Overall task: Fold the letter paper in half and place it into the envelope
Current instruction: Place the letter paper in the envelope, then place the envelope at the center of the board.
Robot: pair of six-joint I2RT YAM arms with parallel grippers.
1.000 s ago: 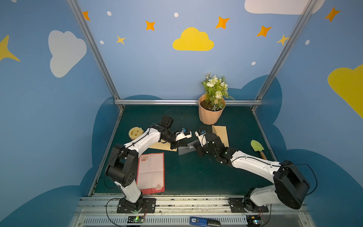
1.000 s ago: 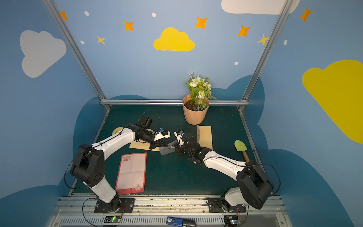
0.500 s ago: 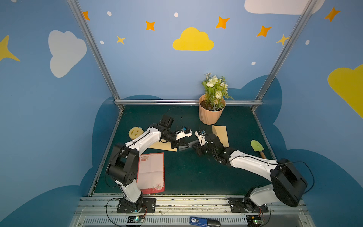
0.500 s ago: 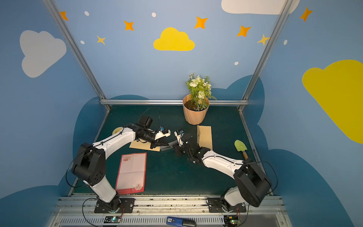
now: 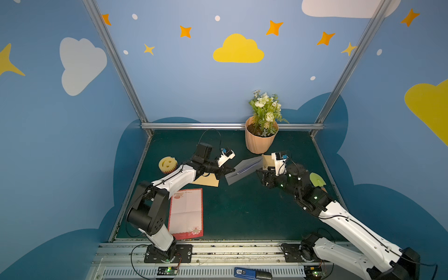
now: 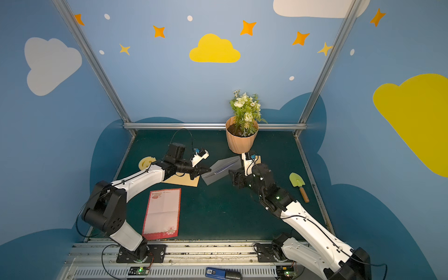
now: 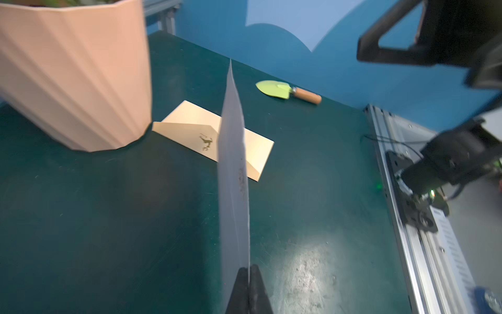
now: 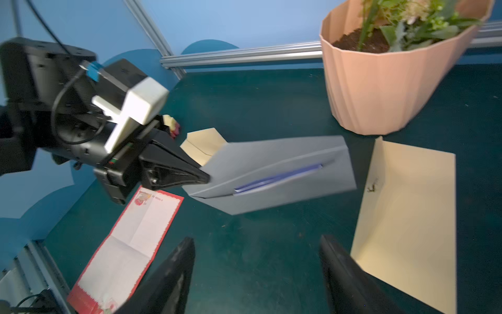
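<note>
A grey envelope (image 5: 243,171) (image 6: 221,171) hangs above the green table, tilted, with its far end toward the flower pot. My left gripper (image 5: 229,170) (image 7: 249,269) is shut on its near corner. A folded sheet with a blue edge (image 8: 277,178) shows in the envelope's (image 8: 285,174) slot. My right gripper (image 5: 261,179) (image 8: 256,239) stands open and empty, a short way off the envelope's right end. A red-bordered letter paper (image 5: 186,213) (image 8: 130,239) lies flat at the front left.
A tan envelope (image 5: 268,162) (image 8: 407,212) lies by the peach flower pot (image 5: 260,140). Another tan envelope (image 5: 208,180) lies under my left arm. A yellow smiley sponge (image 5: 167,164) sits at the left, a green trowel (image 5: 317,180) at the right edge.
My right gripper has opened, let go at the grey envelope and pulled back to the right. The left gripper keeps hold of the envelope, whose free end now points toward the pot.
</note>
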